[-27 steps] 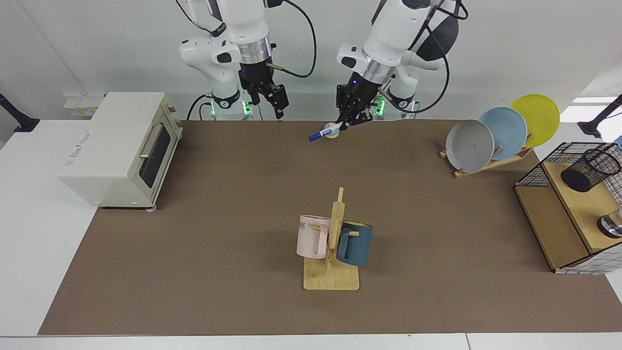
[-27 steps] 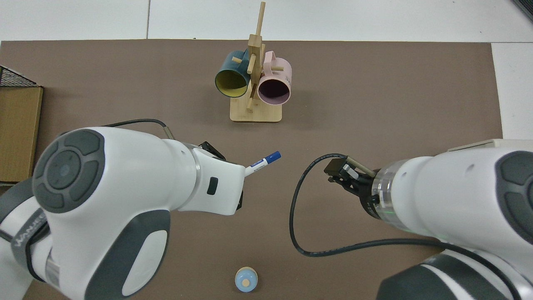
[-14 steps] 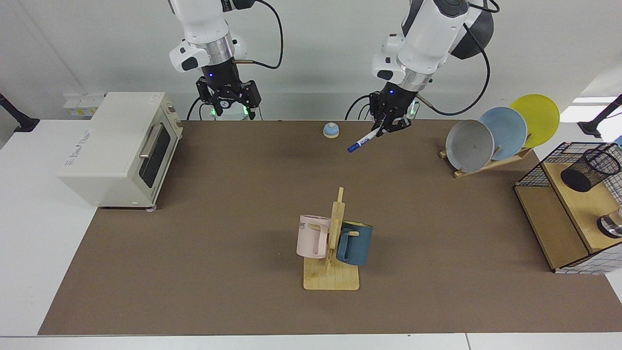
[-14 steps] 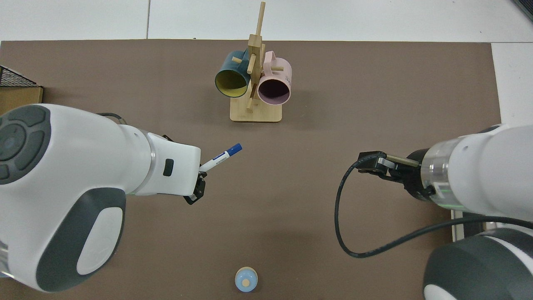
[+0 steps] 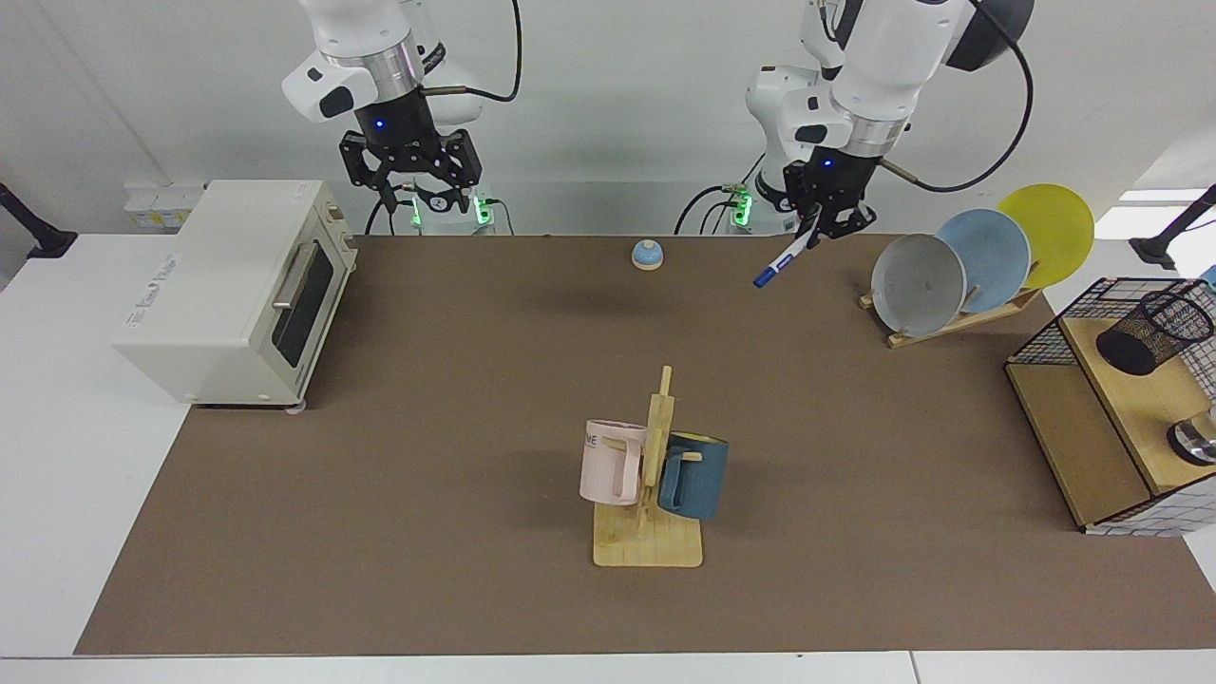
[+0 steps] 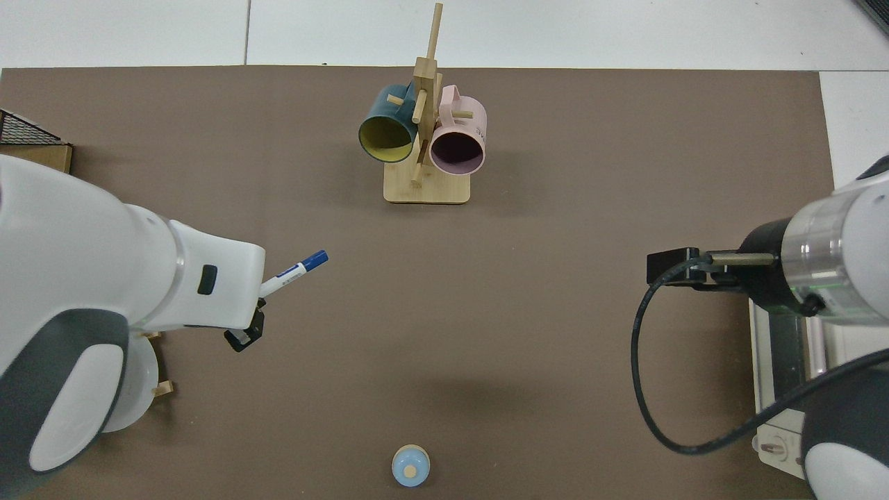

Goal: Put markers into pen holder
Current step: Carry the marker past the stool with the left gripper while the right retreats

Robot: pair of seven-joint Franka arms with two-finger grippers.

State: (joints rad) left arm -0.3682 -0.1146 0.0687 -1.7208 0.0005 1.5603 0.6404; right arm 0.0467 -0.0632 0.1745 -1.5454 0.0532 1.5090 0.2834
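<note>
Carrying the slim white marker with the dark blue cap (image 5: 785, 256) toward the black wire-mesh pen holder (image 5: 1152, 332), the left gripper (image 5: 825, 223) is clenched on the marker's upper end.

Over the past second the left arm has swung away from the small round blue bell (image 5: 647, 254) and now hangs just short of the wooden rack of grey, blue and yellow plates (image 5: 959, 318), marker tilted cap-down in mid-air; the pen holder stands well beyond that rack, on the wooden shelf inside the black wire-grid frame (image 5: 1053, 338), so most of the carry remains. The right gripper (image 5: 410, 183) has withdrawn, fingers spread and empty, and waits beside the cream toaster oven (image 5: 233, 290).
</note>
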